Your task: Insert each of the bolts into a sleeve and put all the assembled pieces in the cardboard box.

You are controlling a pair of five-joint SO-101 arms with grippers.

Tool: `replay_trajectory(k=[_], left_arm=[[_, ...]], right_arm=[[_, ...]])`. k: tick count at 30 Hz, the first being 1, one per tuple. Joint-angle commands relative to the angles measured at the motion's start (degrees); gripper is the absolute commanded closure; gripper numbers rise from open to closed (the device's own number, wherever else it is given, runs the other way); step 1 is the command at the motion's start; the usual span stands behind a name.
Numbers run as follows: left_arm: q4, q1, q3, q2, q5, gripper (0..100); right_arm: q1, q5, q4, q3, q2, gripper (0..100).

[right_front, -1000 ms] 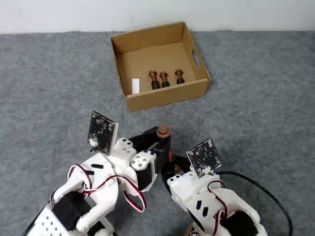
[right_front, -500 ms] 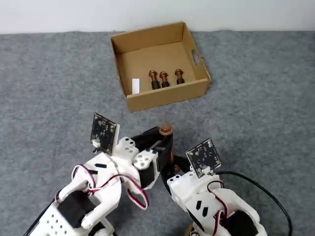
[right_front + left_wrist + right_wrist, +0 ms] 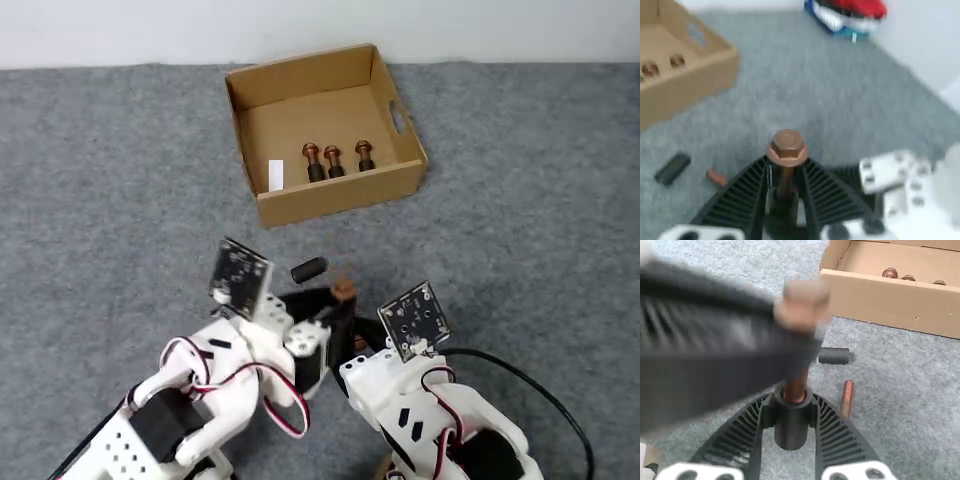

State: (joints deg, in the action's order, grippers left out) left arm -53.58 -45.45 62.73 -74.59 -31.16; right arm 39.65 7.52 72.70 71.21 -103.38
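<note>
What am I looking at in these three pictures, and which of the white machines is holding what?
Two small robot arms sit side by side on a grey carpeted table. One picture looks down from above. The other two come from a camera on each arm's wrist. The left gripper pinches a copper bolt. The right gripper holds a black sleeve, with the bolt's shank standing in its top. A spare sleeve and a spare bolt lie loose on the carpet. The cardboard box holds three finished pieces.
</note>
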Motion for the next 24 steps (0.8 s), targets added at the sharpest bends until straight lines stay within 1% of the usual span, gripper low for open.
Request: replay_trajectory(k=[1,4,8,10,13,15,18,24], left_arm=[[-5.1,-2.55,-0.75,-0.53,-0.09,100],[-7.56,-2.64,-0.22,-0.09,2.29,100],[-7.82,-2.55,2.68,-0.53,3.52,99],[-7.82,-2.37,3.21,-0.53,3.52,93],[-8.53,-2.37,2.86,-0.44,3.52,76],[-9.58,-2.29,2.07,-0.18,3.52,68],[-10.99,-1.58,-0.31,-0.44,3.34,67],[-11.87,4.22,-9.45,-0.09,3.52,67]], right_arm=[[0.04,-0.53,-1.45,-0.53,-0.31,99.1],[0.04,-0.53,-1.45,-0.53,-0.31,99.1],[0.04,-0.53,-1.45,-0.44,-0.31,99.1],[-0.04,-0.53,-1.45,-0.44,-0.31,99.1],[-0.04,-0.53,-1.45,-0.44,-0.31,99.1],[-0.04,-0.53,-1.45,-0.35,-0.31,99.1],[-0.04,-0.53,-1.45,-0.35,-0.31,99.1],[-0.13,-0.53,-1.45,-0.26,-0.22,99.1]])
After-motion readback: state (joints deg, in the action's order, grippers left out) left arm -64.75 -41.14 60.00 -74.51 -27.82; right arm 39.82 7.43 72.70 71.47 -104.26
